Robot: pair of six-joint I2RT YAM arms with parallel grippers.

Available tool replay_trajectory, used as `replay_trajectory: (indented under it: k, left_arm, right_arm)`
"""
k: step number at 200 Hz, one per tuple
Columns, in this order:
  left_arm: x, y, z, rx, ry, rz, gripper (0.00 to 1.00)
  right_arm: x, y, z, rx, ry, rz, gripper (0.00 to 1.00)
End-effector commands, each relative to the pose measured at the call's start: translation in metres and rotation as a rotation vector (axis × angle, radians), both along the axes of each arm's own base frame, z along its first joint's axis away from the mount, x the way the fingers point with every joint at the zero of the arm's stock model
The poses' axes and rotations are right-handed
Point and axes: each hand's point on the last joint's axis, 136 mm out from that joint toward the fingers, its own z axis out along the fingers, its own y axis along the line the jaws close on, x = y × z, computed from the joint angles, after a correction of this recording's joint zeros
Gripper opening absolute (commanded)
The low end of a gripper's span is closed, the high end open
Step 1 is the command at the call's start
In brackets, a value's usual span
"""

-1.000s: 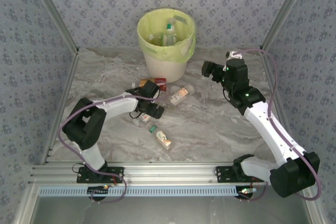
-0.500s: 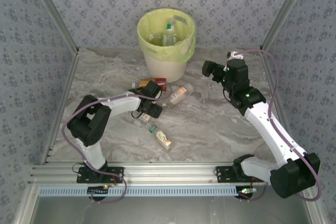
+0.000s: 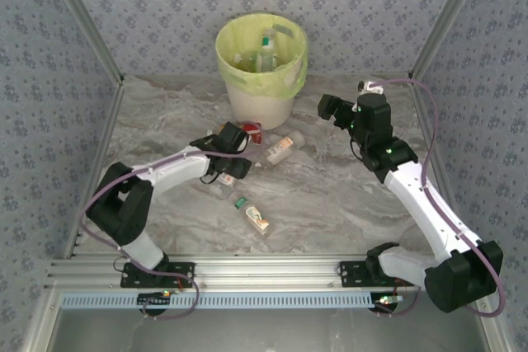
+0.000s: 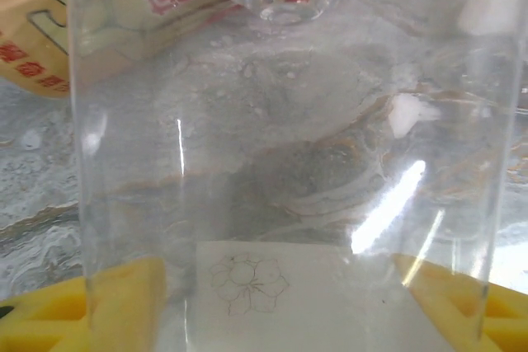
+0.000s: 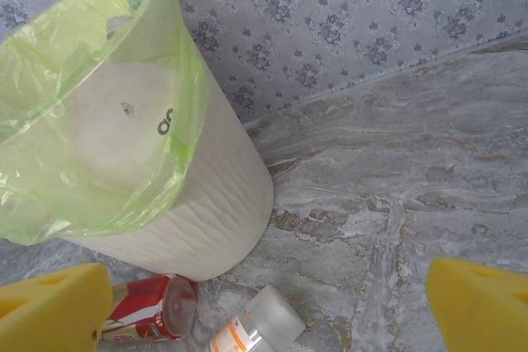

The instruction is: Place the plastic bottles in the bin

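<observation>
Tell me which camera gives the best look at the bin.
The top external view: it takes in the whole bin, rim to base, its yellow-green liner and the bottles inside. The right wrist view shows the white wall and liner closer, but crops the bin at the left edge.

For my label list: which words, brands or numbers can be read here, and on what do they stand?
Nothing readable.
Cream label: red characters, cut off, blurred.
Bin: dark mark behind the bag, unreadable.
Loose bottles: labels too small.
Clear bottle, white label: flower drawing, no words.
</observation>
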Motion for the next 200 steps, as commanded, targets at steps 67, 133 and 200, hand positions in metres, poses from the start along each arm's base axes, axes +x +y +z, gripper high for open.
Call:
replay_trajectory:
  k: [67,133,200]
  left_arm:
    - [-0.016,-0.020,0.080,-0.209,-0.151,-0.158,0.00]
    - [-0.029,-0.023,0.160,-0.478,-0.323,-0.235,0.00]
    - [-0.017,-0.011,0.243,-0.686,-0.531,-0.206,0.00]
  right_arm:
    - [-0.007,-0.014,0.023,0.076,-0.128,-0.062,1.00]
    - [-0.007,-0.015,0.023,0.095,-0.135,-0.070,1.00]
    - [-0.008,0.004,0.029,0.107,-0.173,0.049,1.00]
